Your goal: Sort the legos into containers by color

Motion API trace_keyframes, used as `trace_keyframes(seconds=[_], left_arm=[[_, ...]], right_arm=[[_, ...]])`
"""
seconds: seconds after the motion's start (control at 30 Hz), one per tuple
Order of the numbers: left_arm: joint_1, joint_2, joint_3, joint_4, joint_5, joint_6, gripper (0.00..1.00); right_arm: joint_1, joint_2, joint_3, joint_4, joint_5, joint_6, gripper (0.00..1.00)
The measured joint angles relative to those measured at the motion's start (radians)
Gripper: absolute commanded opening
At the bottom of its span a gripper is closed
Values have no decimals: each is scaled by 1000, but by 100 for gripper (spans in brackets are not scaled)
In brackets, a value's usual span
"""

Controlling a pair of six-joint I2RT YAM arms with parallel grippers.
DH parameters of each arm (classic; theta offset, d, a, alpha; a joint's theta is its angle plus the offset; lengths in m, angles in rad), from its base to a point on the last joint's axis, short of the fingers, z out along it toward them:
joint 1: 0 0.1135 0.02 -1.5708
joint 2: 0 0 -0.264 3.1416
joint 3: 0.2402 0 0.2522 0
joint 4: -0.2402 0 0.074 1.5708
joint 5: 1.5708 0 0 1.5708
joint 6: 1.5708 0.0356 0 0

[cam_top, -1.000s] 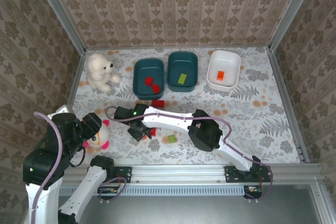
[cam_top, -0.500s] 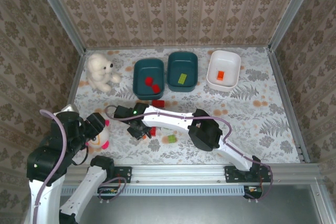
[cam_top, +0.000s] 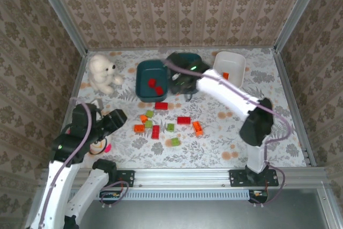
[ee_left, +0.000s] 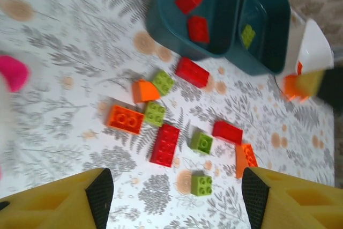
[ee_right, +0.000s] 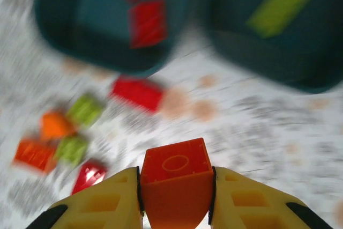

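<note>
Down at the front, the left gripper point(ee_left: 175, 189) hangs above the table point(cam_top: 278, 127) with its jaws wide apart and nothing in them. It looks ready to drop onto a brick.

Just past it, 10 loose bricks point(cam_top: 155, 131) lie close together on the table, with red, orange and green all mixed up. They need sorting.

Farther back, the right gripper point(ee_right: 176, 199) is squeezed tight on an orange brick point(ee_right: 174, 167). It holds the brick up over the tubs, so it won't bump their walls.

At the back, 3 tubs sit in a row, 1 for each color. The left tub point(cam_top: 139, 84) has 2 red bricks. The middle tub point(cam_top: 196, 59) has 1 green brick. The white tub point(cam_top: 238, 60) has 1 orange brick. So I think the orange brick belongs in the white tub, a little to the right.
</note>
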State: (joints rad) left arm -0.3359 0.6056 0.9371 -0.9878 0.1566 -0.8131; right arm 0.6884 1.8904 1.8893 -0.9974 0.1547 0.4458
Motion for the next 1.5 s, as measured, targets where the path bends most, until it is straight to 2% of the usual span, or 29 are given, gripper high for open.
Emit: trace_keyframes(seconds=[0.1, 0.2, 0.37, 0.57, 0.87, 1.0, 1.17, 1.37, 1.5], left_arm=[[-76, 93, -8, 87, 15, 1, 68], [-181, 200, 3, 171, 10, 5, 68], [-288, 343, 23, 280, -16, 6, 68], [-309, 434, 52, 351, -45, 5, 69], [-312, 450, 85, 376, -77, 5, 69], [-312, 450, 85, 375, -90, 5, 69], [-312, 450, 86, 373, -105, 5, 69], [-312, 445, 89, 353, -109, 5, 69], [-312, 438, 108, 322, -113, 6, 69]], right_arm=[[-205, -44, -55, 29, 11, 5, 27], [-351, -18, -86, 44, 5, 10, 26], [-472, 107, -65, 58, -31, 10, 26], [-503, 293, 8, 59, -76, 10, 26], [-541, 366, 60, 60, -117, 11, 29], [-557, 375, 64, 59, -132, 12, 44], [-563, 377, 85, 56, -135, 11, 55], [-559, 357, 143, 40, -133, 8, 57], [-548, 256, 174, 36, -132, 5, 57]])
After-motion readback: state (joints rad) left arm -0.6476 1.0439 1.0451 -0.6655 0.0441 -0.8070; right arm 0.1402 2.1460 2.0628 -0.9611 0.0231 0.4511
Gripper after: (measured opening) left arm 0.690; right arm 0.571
